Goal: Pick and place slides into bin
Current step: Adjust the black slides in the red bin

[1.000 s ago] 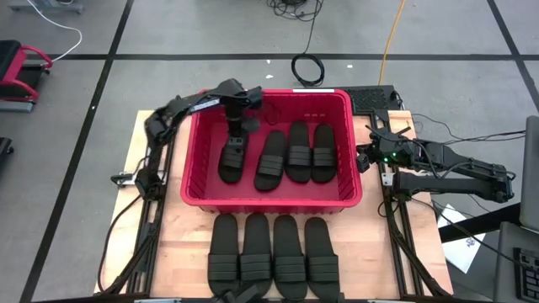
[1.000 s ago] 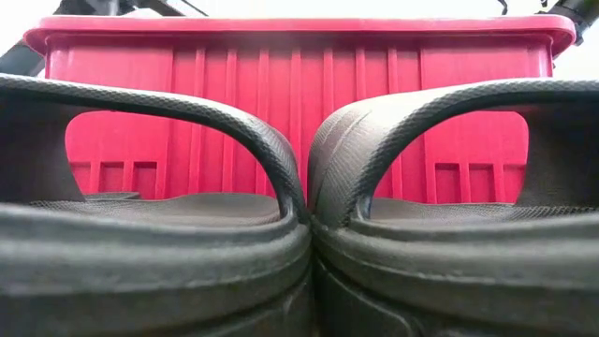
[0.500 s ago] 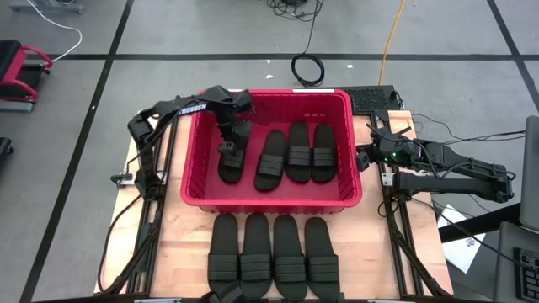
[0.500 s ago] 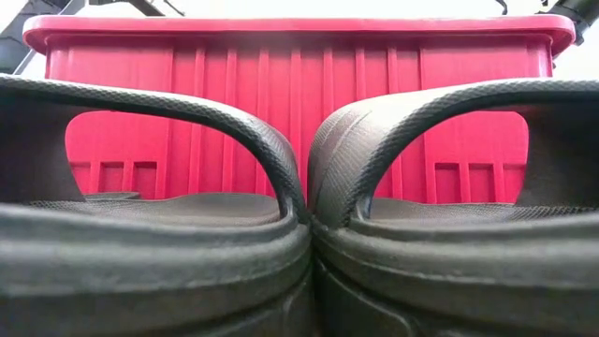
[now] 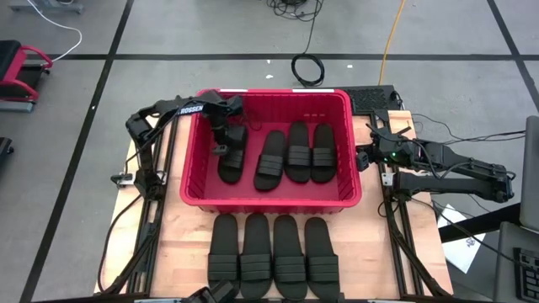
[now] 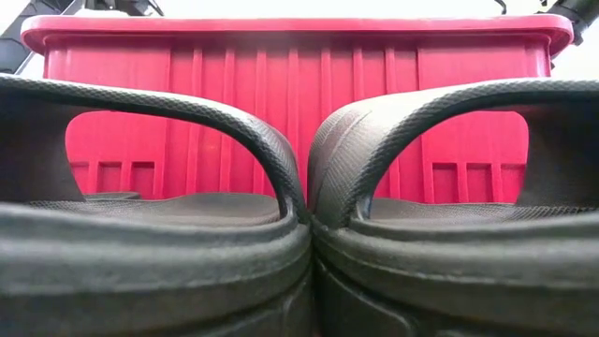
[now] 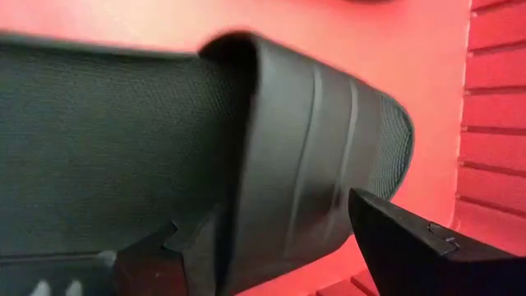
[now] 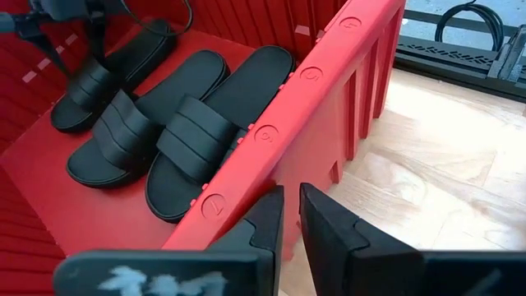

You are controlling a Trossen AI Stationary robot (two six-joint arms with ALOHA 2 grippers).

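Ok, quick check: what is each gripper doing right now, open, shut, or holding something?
Left gripper: open, empty, above the leftmost matte black rubber slide sandal in the large red plastic bin.
Right gripper: nearly shut, empty, outside the bin's right wall.

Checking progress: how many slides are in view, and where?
8. Four lie side by side in the bin: slides, with the left gripper above the leftmost. Four wait in a row on the table. None seems hidden.
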